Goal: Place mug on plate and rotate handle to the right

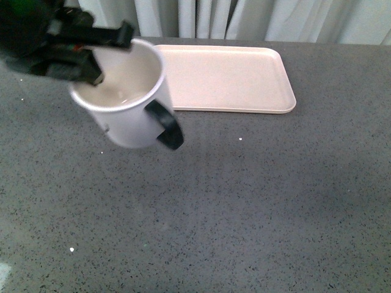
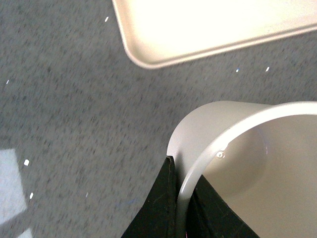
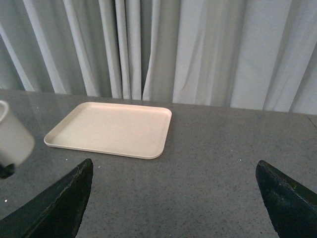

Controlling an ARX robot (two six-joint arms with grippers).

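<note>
So the left pincer [image 1: 111, 56] is clenched on the mug [image 1: 131, 116]. It's got the rim pinched at the far-left side, one finger down inside the cup and one outside. The left wrist view shows it best: the two black fingers [image 2: 161, 208] sandwich the white wall, with the left pincer [image 2: 185, 201] closed right on it. The mug is tilted, with the open mouth leaning toward the camera so you can see straight into the empty inside, and it looks like it's hanging above the surface [image 1: 244, 213] rather than sitting on it, though I can't swear to that. The handle [image 1: 166, 125] is the chunky black loop, sticking out on the near-right side of the cup and angled down. The mug isn't on the plate [image 1: 226, 76]. It's at the left, just near-left of the plate's left end. The plate lies flat toward the far side of the grey speckled surface with nothing on it. Behind that there are pale curtains [image 1: 244, 18]. The right pincer [image 3: 173, 166] is released, jaws wide apart with nothing between them, hanging back on the right and well apart from everything. Its wrist view catches the plate [image 3: 111, 129] lying flat, plus a slice of the mug [image 3: 12, 139] at the very edge of the shot.
</note>
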